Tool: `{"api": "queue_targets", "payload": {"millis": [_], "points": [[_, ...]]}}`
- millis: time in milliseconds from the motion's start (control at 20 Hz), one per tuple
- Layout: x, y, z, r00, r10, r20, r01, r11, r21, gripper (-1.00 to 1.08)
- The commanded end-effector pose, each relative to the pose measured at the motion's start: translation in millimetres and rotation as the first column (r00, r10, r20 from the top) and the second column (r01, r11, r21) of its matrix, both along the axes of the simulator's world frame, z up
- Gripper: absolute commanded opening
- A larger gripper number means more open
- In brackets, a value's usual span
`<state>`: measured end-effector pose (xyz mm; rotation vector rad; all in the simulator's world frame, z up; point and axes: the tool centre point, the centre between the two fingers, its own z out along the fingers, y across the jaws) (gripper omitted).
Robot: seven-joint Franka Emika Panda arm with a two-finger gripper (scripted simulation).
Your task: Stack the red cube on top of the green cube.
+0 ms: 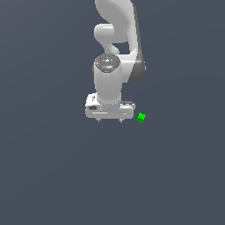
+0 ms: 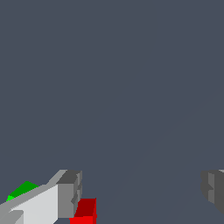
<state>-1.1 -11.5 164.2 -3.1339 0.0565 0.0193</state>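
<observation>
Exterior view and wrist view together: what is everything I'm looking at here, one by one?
green cube: one, bright green, on the floor just off the exterior view's right end of the gripper.
red cube: one, bright red, seen only in the wrist view, beside one finger; hidden under the arm in the exterior view.
floor: one, plain dark grey-blue, under everything.
arm: one, white with grey, reaching down.
gripper: one, white, fingers grey and wide apart, holding nothing.

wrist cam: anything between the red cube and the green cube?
Yes. In the wrist view, one gripper finger stands between the green cube and the red cube. The exterior view hides the red cube behind the arm.
</observation>
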Motion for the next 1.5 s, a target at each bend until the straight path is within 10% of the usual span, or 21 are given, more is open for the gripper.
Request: {"api": "queue_targets", "payload": {"millis": [0,650,1450], "points": [[0,0,0,1.000,0.000,0.000,0.000,1.000,0.000,1.00],[-26,13,-15,1.000,0.007,0.002,-0.007,1.000,-0.001,1.00],[-122,62,-72,0.999,0.032,0.010,-0.032,0.999,-0.005,1.00]]}}
